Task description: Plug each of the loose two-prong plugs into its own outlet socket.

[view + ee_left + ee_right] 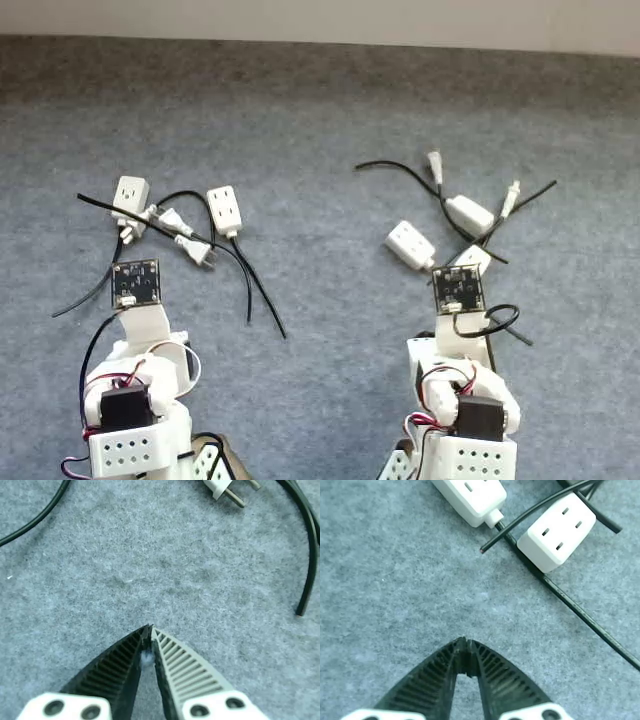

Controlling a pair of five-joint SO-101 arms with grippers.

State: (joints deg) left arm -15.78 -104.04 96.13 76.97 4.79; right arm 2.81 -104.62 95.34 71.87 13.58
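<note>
As seen from above, 2 clusters of white parts and black cords on grey carpet [320, 110], well apart from each other. By the left arm [135, 400]: cube socket [130, 192] and corded socket [225, 210], with 3 loose 2-prong plugs near and between them, plug 1 [168, 218], plug 2 and plug 5, all lying flat among crossing cords, none seated in a socket. By the right arm [465, 410]: long socket [410, 245], square socket [474, 259] partly under the wrist camera board, and an oblong white block [470, 213], its faces too small to read. Beyond these, plug 3 [435, 162] and plug 4 [512, 195], also unplugged. Left gripper [150, 630]: fingers closed tip to tip, nothing held, low over bare carpet. Plug 2 [222, 489] ahead of it, prongs showing, apart from the tips. Right gripper [466, 642]: likewise closed and empty. Long socket [470, 495] and square socket [556, 532] ahead of it, with a black cord [580, 611] running between them.
</note>
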